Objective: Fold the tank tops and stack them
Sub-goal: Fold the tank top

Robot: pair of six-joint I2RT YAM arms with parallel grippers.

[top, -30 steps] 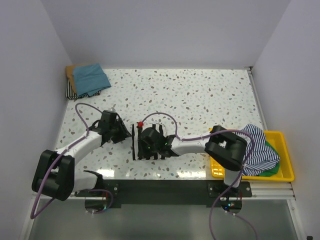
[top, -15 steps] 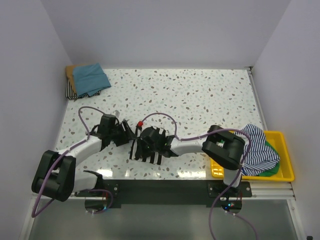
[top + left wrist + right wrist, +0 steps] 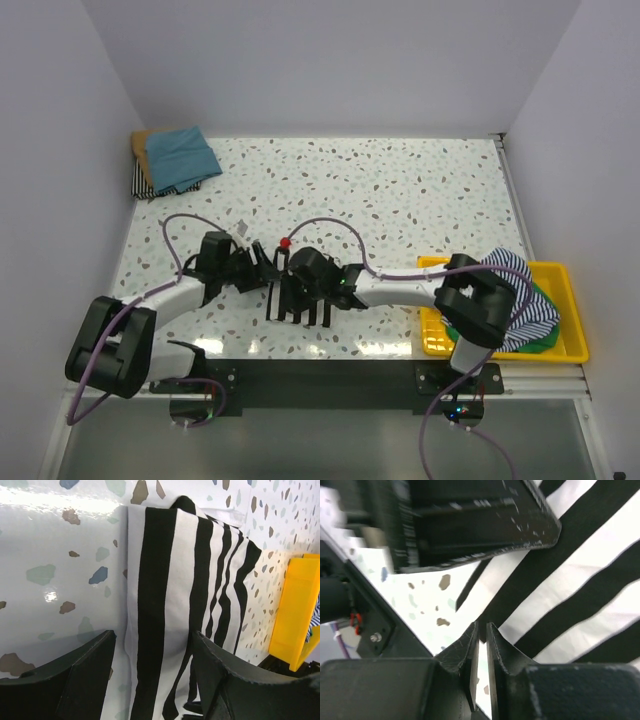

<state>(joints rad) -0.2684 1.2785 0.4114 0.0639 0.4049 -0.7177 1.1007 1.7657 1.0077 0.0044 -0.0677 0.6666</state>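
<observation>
Left wrist: flat striped tank top [image 3: 165,605]

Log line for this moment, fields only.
left jaws: open astride striped tank top | right jaws: nearly shut at its edge | folded stack: far-left corner

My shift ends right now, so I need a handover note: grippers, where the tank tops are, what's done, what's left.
Left gripper: fingers open, straddling the folded striped tank top on the table.
Right gripper: fingers nearly shut at that top's edge; a pinch is unclear.
Done: teal top on the far-left stack.
Left: stack this one; fold the striped top and green top in the yellow tray.
</observation>
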